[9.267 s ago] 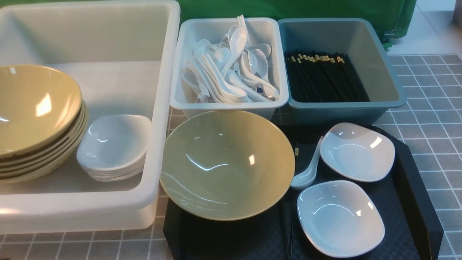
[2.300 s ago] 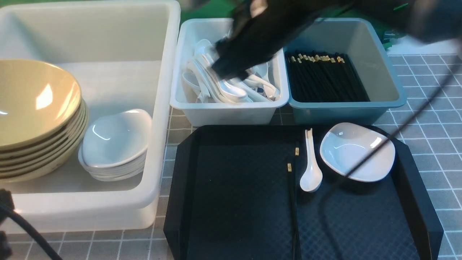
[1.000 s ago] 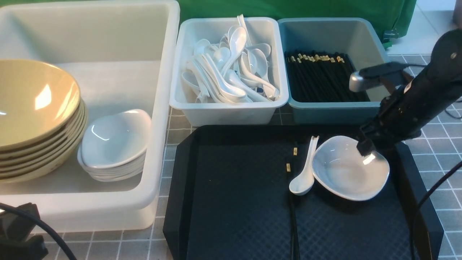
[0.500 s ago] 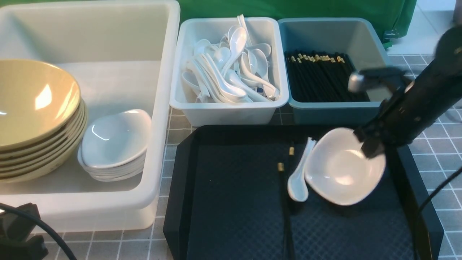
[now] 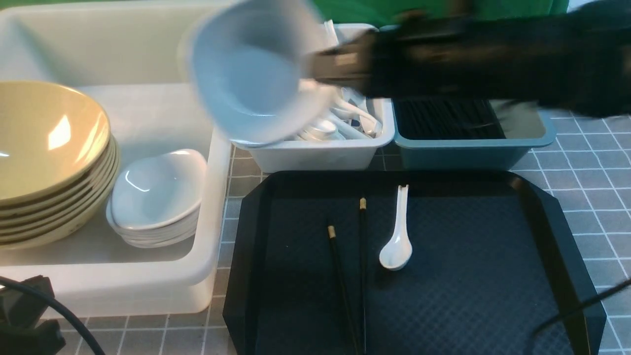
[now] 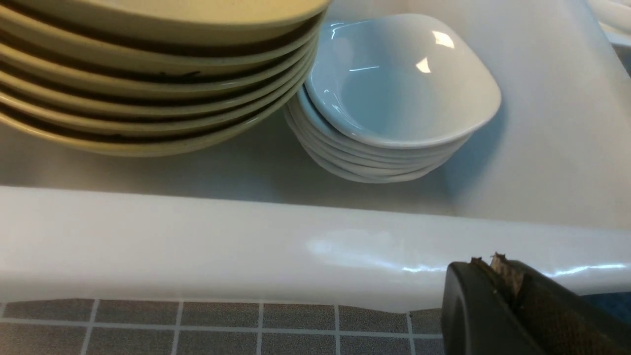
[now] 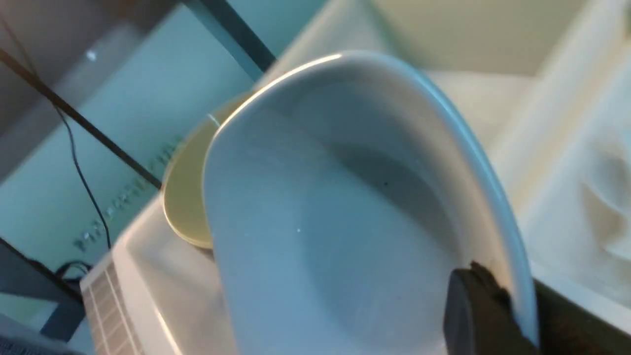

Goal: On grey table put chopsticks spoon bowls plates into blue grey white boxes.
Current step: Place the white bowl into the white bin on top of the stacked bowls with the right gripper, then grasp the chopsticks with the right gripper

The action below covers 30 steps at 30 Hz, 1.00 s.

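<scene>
My right gripper (image 5: 325, 66) is shut on the rim of a white plate (image 5: 251, 74) and holds it tilted in the air above the edge between the big white tub (image 5: 148, 44) and the grey-white box (image 5: 320, 153). The right wrist view shows the plate (image 7: 335, 217) pinched between the fingers (image 7: 473, 301). A stack of white plates (image 5: 155, 197) and a stack of yellow bowls (image 5: 49, 158) sit in the tub. The chopsticks (image 5: 345, 276) and one spoon (image 5: 397, 234) lie on the black tray. My left gripper (image 6: 498, 268) is shut and empty beside the tub's front wall.
The grey-white box holds several spoons (image 5: 345, 118). The blue box (image 5: 473, 148) holds several black chopsticks (image 5: 443, 118). The black tray (image 5: 493, 276) lies on the grey table (image 5: 591, 162) before the boxes. A black cable (image 5: 59, 315) runs at the lower left.
My right gripper has lifted the white plate off the black tray and swung it left and up to the big white tub. The chopsticks and spoon have shifted left on the tray.
</scene>
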{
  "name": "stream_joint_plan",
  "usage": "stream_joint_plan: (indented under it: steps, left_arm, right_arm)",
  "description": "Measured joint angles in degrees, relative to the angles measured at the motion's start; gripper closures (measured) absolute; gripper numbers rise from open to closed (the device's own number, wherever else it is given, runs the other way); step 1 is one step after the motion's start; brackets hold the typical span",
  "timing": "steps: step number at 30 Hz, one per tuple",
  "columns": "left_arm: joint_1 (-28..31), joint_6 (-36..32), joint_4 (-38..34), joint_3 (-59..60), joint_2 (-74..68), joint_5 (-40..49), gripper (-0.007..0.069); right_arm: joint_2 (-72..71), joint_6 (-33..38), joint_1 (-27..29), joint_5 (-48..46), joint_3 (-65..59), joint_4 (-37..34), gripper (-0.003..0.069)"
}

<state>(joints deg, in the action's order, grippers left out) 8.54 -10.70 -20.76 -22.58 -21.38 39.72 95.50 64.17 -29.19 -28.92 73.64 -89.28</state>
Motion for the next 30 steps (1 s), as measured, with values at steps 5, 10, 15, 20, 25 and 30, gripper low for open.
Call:
stream_joint_plan:
  steps: [5,10,15,20,25,30]
  left_arm:
    - [0.0,0.0,0.0,0.0,0.0,0.0,0.0636]
    - [0.0,0.0,0.0,0.0,0.0,0.1,0.0636]
    - [0.0,0.0,0.0,0.0,0.0,0.1,0.0636]
    - [0.0,0.0,0.0,0.0,0.0,0.2,0.0636]
    - [0.0,0.0,0.0,0.0,0.0,0.2,0.0636]
    - [0.0,0.0,-0.1,0.0,0.0,0.2,0.0636]
  right_arm:
    - [14.5,5.3,-10.7,16.4,11.6,-1.6,0.0578]
    - [20.1,4.7,-13.4,19.3,16.6,-0.7,0.0521]
    - [20.4,4.5,-13.5,16.2,17.4,1.7,0.0359]
    - [16.8,-9.8,-10.5,1.7,17.3,22.1,0.0221]
    - [9.0,-46.3,-4.4,-24.4,17.3,69.3,0.0204]
    - [8.6,-57.4,-2.8,-28.9,9.4,81.3,0.0204]
